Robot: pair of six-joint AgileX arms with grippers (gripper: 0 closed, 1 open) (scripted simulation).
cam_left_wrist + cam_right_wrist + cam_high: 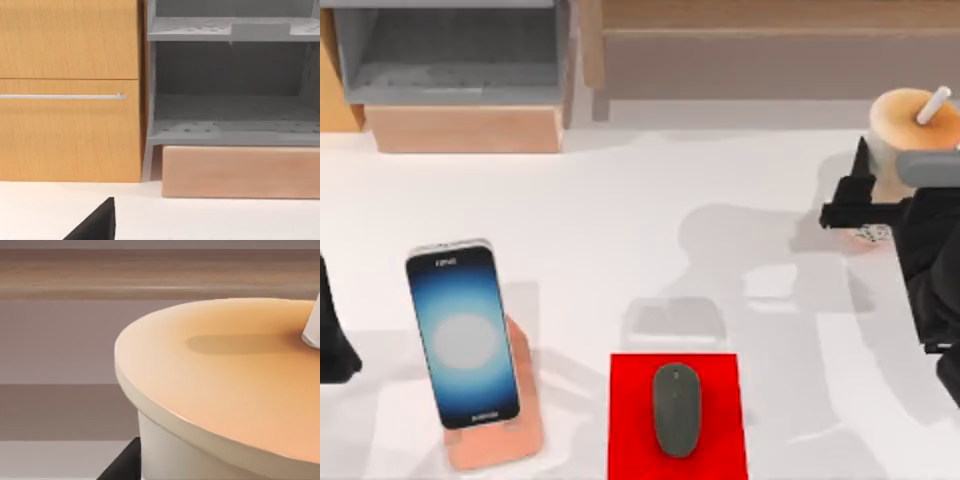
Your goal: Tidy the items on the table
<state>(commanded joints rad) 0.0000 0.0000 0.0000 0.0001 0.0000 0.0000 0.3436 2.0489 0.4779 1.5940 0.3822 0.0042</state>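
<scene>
One item is being worked: the bubble-tea cup point(905, 125), standing upright at the table's point(650, 210) far right, near the back, its long axis vertical and its white straw point(933, 105) leaning up toward the right. The right gripper point(865, 195) is pressed in at the cup's left and near side, and the right wrist view has the tan lid point(225, 385) very close with one dark finger point(125, 462) beside the cup wall; whether the fingers are clenched on the cup or standing apart from it I cannot tell. The risk I judge greatest is a tall cup tipping if it is caught too high or on one side only, or if the arm brushes the straw. Two other items look settled: the smartphone point(463, 335) leans on the pink stand point(510, 440) at the near left, its long axis running near to far, top edge away; the mouse point(676, 408) lies on the red pad point(630, 420), lengthwise near to far. The left arm point(332, 345) sits idle at the left edge, its wrist camera facing the wooden shelf unit point(70, 125).
</scene>
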